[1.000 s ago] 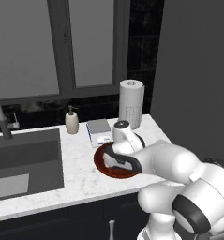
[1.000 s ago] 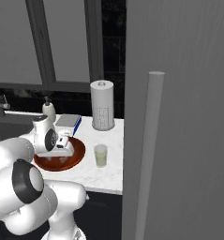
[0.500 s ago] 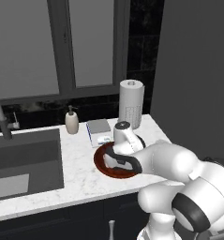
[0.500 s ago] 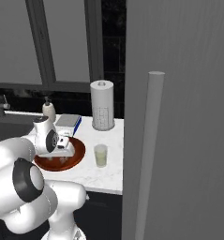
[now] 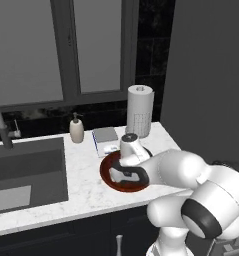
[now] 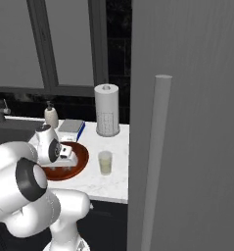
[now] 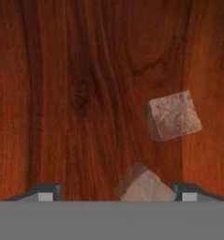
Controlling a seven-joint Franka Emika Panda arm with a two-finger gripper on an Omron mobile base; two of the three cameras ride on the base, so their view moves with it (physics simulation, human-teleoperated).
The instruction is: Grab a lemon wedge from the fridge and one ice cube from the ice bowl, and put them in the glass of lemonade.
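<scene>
Tool (image 7: 114, 193) open, low inside ice bowl (image 7: 62, 93); ice cube (image 7: 145, 185) between tips, nearer right one.

Nothing to read anywhere here: no lettering, label, brand or number shows on any object in these views.

Glossy white arm (image 5: 191, 172) built of fat rounded segments, with dark grey to black rings at the joints and a black round cap (image 6: 28, 179) on one big elbow in the right base view. White hand with a black band around it (image 5: 128, 176) and a small grey-topped cylinder above. Claw (image 7: 117, 193) ending in two small dark grey fingertips (image 7: 43, 192), each bearing a pale square patch.
</scene>
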